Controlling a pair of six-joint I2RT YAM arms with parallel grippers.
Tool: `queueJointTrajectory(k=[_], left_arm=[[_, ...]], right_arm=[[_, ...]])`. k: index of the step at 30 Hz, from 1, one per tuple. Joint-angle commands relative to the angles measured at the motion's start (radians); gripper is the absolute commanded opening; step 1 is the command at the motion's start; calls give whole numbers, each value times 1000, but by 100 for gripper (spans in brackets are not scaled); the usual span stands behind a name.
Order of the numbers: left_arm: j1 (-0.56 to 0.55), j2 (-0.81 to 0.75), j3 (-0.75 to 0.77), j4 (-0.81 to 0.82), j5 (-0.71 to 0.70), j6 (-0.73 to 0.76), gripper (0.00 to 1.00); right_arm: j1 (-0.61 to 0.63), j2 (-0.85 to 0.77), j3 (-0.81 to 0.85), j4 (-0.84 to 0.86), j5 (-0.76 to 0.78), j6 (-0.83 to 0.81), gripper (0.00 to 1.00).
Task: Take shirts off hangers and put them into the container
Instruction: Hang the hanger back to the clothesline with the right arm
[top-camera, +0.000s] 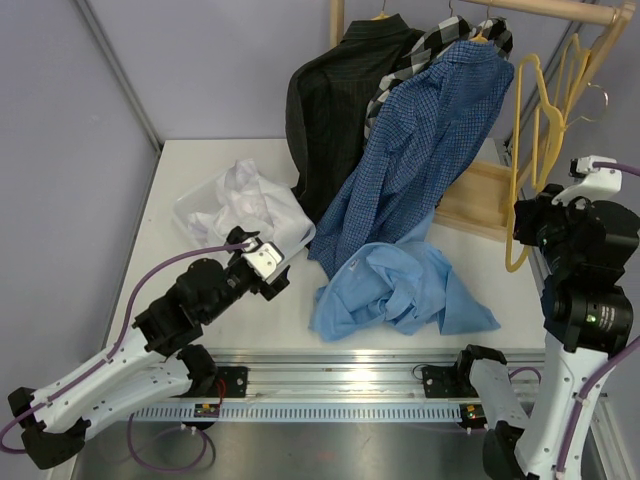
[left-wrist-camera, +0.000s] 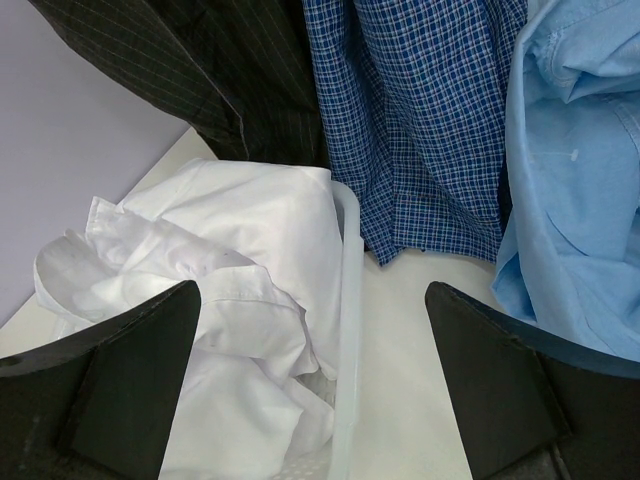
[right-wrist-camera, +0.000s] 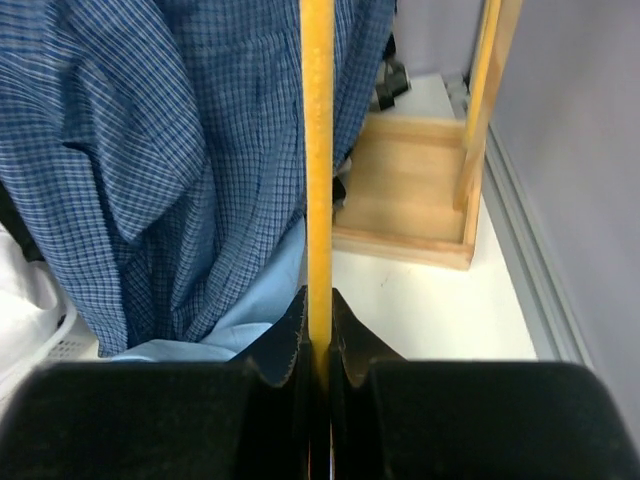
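We are looking at the right gripper (right-wrist-camera: 318, 345), whose jaws are pinching together on the thin bar of a bare yellow hanger (right-wrist-camera: 318, 150). It is at the right side of the table (top-camera: 200, 160), near the wooden rack base (right-wrist-camera: 405, 200).

We are weighing two risks. The bar is slim and smooth, so it may be twisting or slipping in that narrow pinch. As it swings, it could be catching the dark blue check shirt (top-camera: 420, 150) hanging just to its left, or knocking the other bare hangers (top-camera: 572, 65) under the rail (top-camera: 560, 10).

The left gripper (top-camera: 265, 262) is hovering with its fingers (left-wrist-camera: 130, 380) wide apart, holding nothing. It is over the near rim of the white basket (left-wrist-camera: 348, 300), where the white shirt (left-wrist-camera: 220, 260) is lying.

The light blue shirt (top-camera: 400, 290) is lying crumpled on the table outside the basket, under the check shirt's tail. Lifting it carelessly could be dragging that tail along.

The held bar is standing roughly upright, its long axis running from low and near to high and far. We cannot tell whether its hook is on the rail.
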Motion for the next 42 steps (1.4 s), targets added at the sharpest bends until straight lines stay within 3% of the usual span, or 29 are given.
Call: queueJointTrajectory(k=[1,15,23,28,42], left_arm=[[2,-1,-3,67,-12,-14,99],[2,-1,0,66,-9,-19,99],[2,3,1,67,1,-24,99],[2,8,1,66,-2,-24,99],[4,25,-2,67,-2,-22,99]], right_arm=[[-4,32,-28,80,60,48,0],[-4,419,253,151,242,151,0],[12,560,331,246,334,157,0],[84,634,356,326,442,111,0],[117,824,466,383,552,108,0]])
